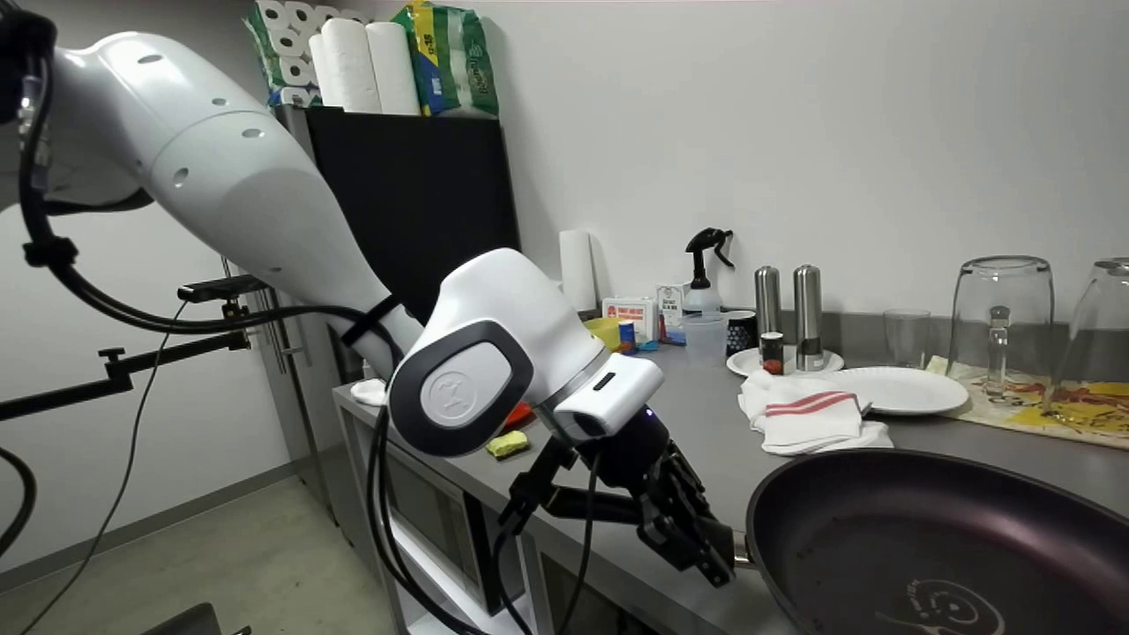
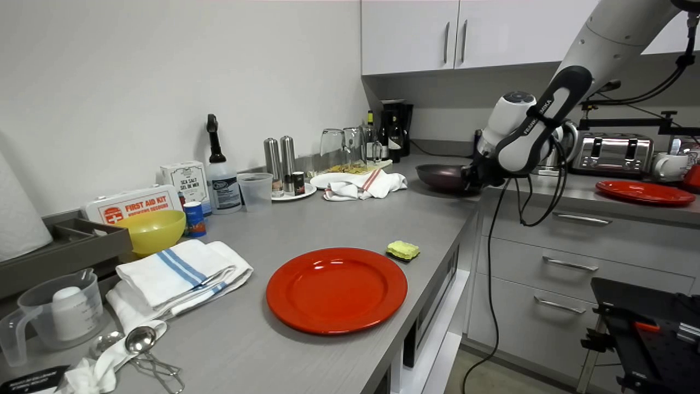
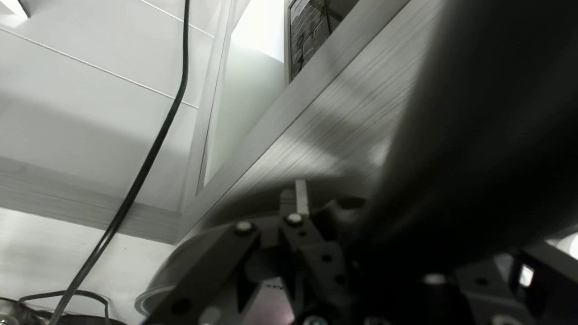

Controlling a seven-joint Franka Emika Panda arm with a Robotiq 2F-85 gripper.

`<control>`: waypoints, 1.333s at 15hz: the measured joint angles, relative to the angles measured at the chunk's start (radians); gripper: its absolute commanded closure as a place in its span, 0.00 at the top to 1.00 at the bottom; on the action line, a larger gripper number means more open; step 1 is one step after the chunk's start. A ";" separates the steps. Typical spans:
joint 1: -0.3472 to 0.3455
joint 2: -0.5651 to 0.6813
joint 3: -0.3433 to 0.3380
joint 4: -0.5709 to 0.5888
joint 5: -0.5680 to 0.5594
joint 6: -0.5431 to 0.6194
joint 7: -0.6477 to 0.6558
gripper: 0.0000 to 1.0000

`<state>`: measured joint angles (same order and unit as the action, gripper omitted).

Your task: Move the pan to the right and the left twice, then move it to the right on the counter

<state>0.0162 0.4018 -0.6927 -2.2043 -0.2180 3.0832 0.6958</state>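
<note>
The black pan (image 1: pixel 891 547) is at the lower right in an exterior view, its purplish inside facing up. It also shows beyond the towel in an exterior view (image 2: pixel 442 176), and part of its side shows at the lower left in the wrist view (image 3: pixel 167 280). My gripper (image 1: pixel 721 549) is shut on the pan's handle close to the rim. The handle is mostly hidden by the fingers, and a large dark blurred shape fills the right of the wrist view. The pan is over the grey counter (image 1: pixel 706 432), near its front edge; I cannot tell whether its base touches.
A white towel with red stripes (image 1: pixel 807 414), a white plate (image 1: pixel 895 388) and upturned glass jars (image 1: pixel 1001 309) stand behind the pan. A red plate (image 2: pixel 336 290) and a sponge (image 2: pixel 403 250) lie farther along the counter. A toaster (image 2: pixel 612 153) stands beyond the arm.
</note>
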 measured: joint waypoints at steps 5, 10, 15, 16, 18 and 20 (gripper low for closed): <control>-0.001 0.027 0.000 0.014 0.000 0.000 0.014 0.22; -0.001 0.057 0.000 0.030 0.000 0.000 0.027 0.22; 0.003 0.086 0.000 0.056 0.059 0.000 0.020 0.22; 0.005 0.094 0.000 0.063 0.090 0.000 0.009 0.22; 0.009 0.110 0.000 0.078 0.143 0.000 -0.012 0.22; 0.012 0.123 0.000 0.091 0.178 0.000 -0.027 0.22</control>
<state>0.0282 0.5249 -0.6925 -2.1135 -0.0398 3.0829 0.6691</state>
